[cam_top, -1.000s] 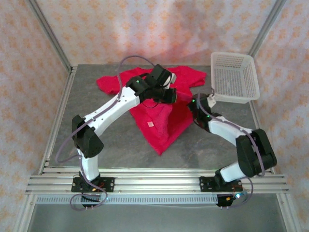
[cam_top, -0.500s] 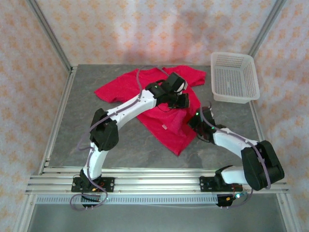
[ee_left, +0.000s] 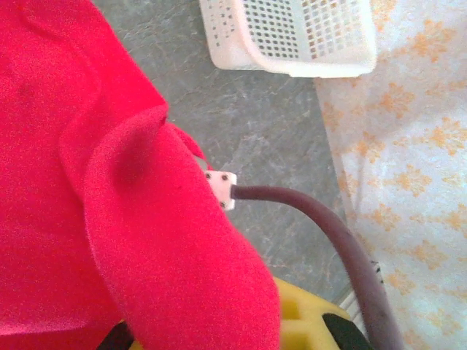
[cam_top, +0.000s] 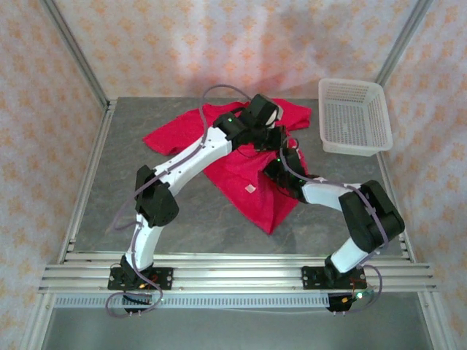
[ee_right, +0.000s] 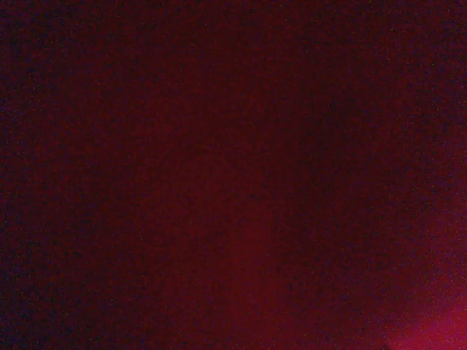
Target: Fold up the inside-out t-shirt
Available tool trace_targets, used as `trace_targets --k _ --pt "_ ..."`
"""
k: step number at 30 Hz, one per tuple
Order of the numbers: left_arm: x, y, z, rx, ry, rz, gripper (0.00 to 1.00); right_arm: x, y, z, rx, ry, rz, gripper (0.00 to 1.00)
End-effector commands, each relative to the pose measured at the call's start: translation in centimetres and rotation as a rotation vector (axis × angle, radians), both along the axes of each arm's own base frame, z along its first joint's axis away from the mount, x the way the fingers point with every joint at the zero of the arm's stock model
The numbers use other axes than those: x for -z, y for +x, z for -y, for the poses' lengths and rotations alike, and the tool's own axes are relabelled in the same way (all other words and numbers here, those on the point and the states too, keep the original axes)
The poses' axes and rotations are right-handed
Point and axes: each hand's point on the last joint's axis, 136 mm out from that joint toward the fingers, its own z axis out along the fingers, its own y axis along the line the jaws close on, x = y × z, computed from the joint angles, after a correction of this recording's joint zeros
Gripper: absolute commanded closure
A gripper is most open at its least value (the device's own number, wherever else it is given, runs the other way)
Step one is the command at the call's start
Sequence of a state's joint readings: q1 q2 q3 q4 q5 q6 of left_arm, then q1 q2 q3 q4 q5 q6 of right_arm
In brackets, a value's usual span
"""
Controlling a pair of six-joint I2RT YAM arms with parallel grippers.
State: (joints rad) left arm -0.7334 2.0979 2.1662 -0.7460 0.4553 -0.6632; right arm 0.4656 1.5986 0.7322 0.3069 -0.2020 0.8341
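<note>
While the left gripper (cam_top: 272, 138) pinches the t-shirt (cam_top: 244, 171), cloth hides the jaws of the right gripper (cam_top: 281, 165).

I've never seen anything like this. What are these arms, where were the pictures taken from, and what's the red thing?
Two robot arms bolted to a table, each ending in a two-finger gripper. The wide picture looks down from above; the other two come from wrist cameras. A red t-shirt lies rumpled on the table, a white basket at the far right. The left gripper is shut, cloth bunched over it. The right gripper presses into the shirt, so its camera sees dark red; open or shut, I cannot tell.
</note>
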Motion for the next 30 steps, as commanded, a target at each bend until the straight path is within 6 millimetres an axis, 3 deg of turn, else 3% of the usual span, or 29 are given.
trace_targets --k 1,5,8,11,12,15,16,20,25,30 --pt "-4.1 -1.7 -0.9 0.021 -0.014 0.055 1.0 -0.9 1.5 0.9 0.054 0.021 0.081 0.88" --pt "-5.3 -1.5 -1.0 0.006 -0.042 0.071 1.0 -0.6 1.6 1.5 0.087 0.065 0.142 0.9" --pt "-6.4 -1.3 -0.6 0.001 -0.075 0.078 1.0 -0.4 2.0 0.1 0.052 0.112 0.171 0.95" --pt "-7.6 -1.2 0.0 -0.002 -0.116 0.081 1.0 -0.3 2.6 -2.3 0.014 0.15 0.186 0.93" --pt "-8.1 -1.2 0.2 -0.003 -0.131 0.085 1.0 -0.4 3.0 -3.2 0.002 0.165 0.191 0.89" --pt "-9.6 -1.5 0.8 -0.004 -0.173 0.095 1.0 -0.8 4.6 -5.4 -0.003 0.16 0.189 0.52" --pt "-10.2 -1.6 0.9 -0.006 -0.186 0.102 1.0 -0.5 5.2 -6.1 -0.005 0.142 0.173 0.44" --pt "-12.1 -1.8 0.7 -0.018 -0.221 0.123 1.0 1.5 7.8 -7.7 0.037 0.1 0.094 0.25" --pt "-13.7 -2.0 0.2 -0.027 -0.247 0.148 1.0 3.4 10.0 -10.4 0.059 -0.039 -0.041 0.16" --pt "-14.6 -2.4 -0.3 -0.022 -0.264 0.15 1.0 7.1 10.2 -10.3 0.128 -0.258 -0.254 0.14"
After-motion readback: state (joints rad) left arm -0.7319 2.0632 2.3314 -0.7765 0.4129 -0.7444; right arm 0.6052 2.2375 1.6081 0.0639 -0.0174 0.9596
